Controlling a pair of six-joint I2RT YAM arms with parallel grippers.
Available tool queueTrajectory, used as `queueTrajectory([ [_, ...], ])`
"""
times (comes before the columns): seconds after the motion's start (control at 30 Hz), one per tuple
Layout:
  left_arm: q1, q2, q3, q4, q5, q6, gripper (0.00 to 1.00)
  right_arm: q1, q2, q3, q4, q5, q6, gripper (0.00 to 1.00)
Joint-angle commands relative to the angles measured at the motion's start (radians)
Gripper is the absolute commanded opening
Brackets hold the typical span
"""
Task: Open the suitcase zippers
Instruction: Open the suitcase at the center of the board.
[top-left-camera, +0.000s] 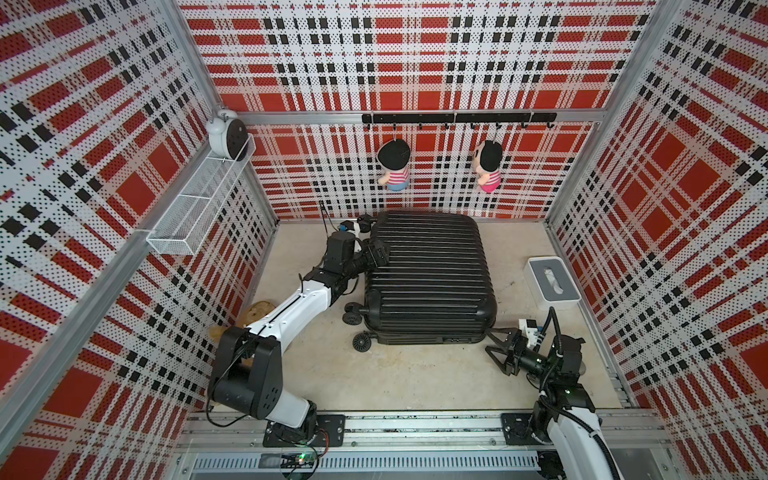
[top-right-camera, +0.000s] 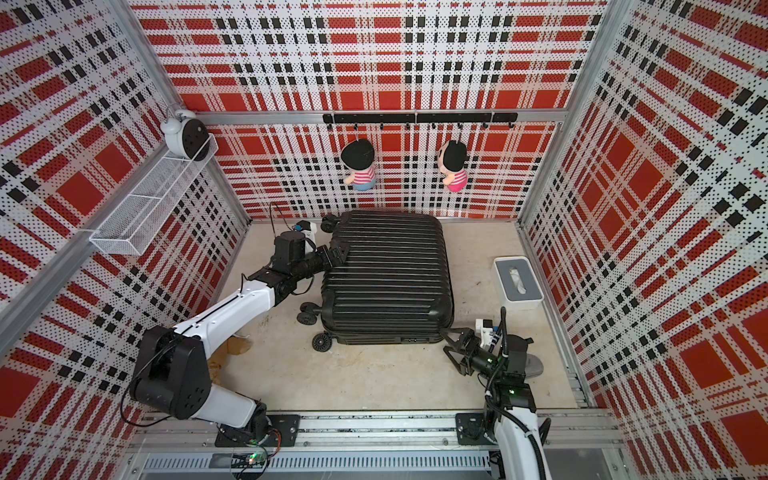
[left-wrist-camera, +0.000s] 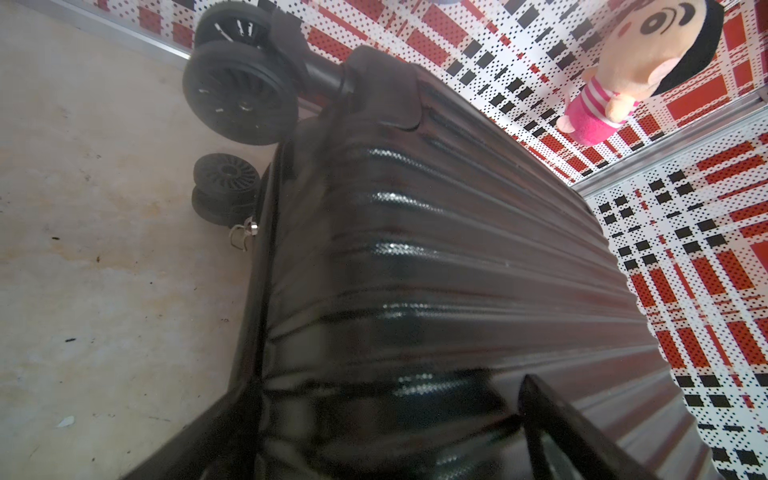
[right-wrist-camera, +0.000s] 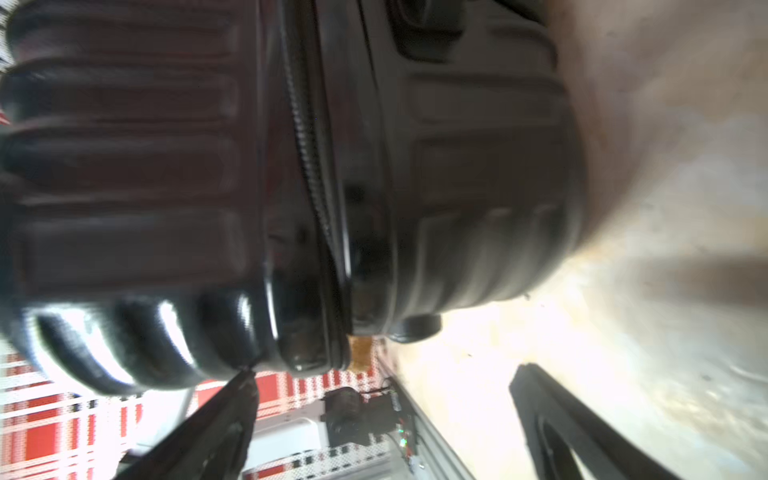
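Apparently nothing is unzipped yet: the right gripper gapes empty just off the near corner of the suitcase, which lies flat in the middle with its zipper track shut there, while the left gripper is spread wide at its far-left edge.

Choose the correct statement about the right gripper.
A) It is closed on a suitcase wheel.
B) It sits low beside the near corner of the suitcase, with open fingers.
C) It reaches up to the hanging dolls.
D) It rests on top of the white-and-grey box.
B: in a top view the right gripper sits low by the near corner of the suitcase, its fingers spread wide, gripping nothing.
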Motion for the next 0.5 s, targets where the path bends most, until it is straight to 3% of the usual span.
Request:
queueTrajectory([
  [0.0,-0.007,0.035,-0.010,-0.046,0.008,0.021,0.97,0.013,0.015,-0.019,0.320,0.046,0.139,0.99],
  [0.13,-0.007,0.042,-0.010,-0.045,0.011,0.021,0.97,0.063,0.097,-0.020,0.606,0.058,0.262,0.94],
  [0.47,-0.008,0.048,-0.009,-0.044,0.012,0.020,0.97,0.115,0.109,0.076,0.492,0.099,0.178,0.93],
])
